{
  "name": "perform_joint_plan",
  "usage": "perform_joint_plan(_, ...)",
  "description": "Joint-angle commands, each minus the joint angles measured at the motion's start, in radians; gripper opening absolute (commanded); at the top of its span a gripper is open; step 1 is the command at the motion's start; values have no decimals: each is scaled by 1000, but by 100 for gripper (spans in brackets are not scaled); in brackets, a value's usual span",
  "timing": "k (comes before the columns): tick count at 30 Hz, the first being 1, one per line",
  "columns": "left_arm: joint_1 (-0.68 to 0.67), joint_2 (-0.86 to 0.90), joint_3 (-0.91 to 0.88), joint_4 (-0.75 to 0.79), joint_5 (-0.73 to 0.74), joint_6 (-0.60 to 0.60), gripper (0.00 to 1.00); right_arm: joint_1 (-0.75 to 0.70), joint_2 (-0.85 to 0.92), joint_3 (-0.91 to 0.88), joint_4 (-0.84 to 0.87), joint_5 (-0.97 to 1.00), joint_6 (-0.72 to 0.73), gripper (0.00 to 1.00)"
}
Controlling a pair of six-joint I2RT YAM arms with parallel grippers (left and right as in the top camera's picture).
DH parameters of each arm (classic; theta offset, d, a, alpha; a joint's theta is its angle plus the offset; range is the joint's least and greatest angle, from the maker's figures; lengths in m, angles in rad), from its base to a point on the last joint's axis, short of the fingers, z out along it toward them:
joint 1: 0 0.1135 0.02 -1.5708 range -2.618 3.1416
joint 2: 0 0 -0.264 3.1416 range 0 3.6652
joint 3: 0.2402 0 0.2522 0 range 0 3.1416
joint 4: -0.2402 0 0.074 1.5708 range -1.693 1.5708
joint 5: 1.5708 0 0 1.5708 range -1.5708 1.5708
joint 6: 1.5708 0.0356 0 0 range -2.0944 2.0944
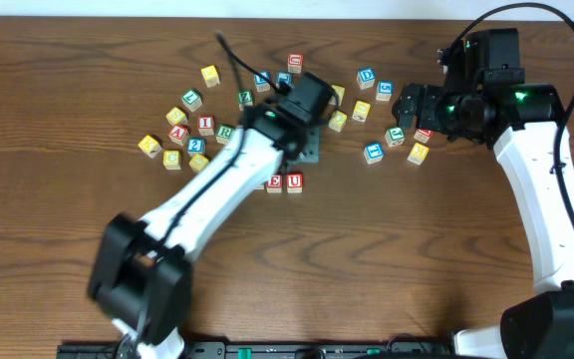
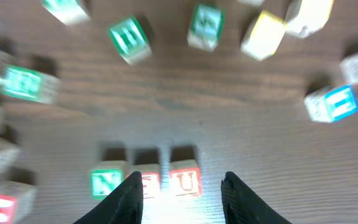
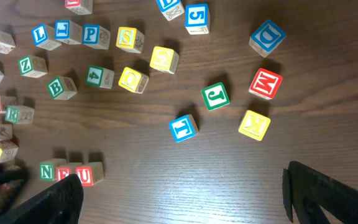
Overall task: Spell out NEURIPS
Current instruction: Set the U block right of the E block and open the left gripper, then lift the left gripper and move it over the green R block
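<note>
Left claw (image 2: 181,186) hangs parted and empty, U block (image 2: 186,177) well below its tips; a careless swing would pass over it. Right claw (image 3: 185,194) gapes wide, holding nothing.

Robotics lab or test bench. Evidence: two white-and-black arms, left arm (image 1: 207,189) and right arm (image 1: 541,189), based at the near edge of a dark wood-grain tabletop (image 1: 397,259). Black mounting rail (image 1: 297,349) along that edge. Green indicator light (image 1: 519,97) lit on right arm. Load: scattered wooden letter cubes (image 1: 366,77).
</note>
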Motion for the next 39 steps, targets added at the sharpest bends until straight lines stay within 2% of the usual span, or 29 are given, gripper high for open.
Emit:
perform_joint_plan(1,45,-100,24,-14,-13,58,40,4,0,18,0,1,8,99)
perform_joint_plan(10,171,-217,24,-99,-13,95,40,4,0,18,0,1,8,99)
perform_joint_plan(21,303,-222,23,-170,-13,106,40,4,0,18,0,1,8,99)
perform_joint_plan(39,315,-222,16,-172,-13,106,40,4,0,18,0,1,8,99)
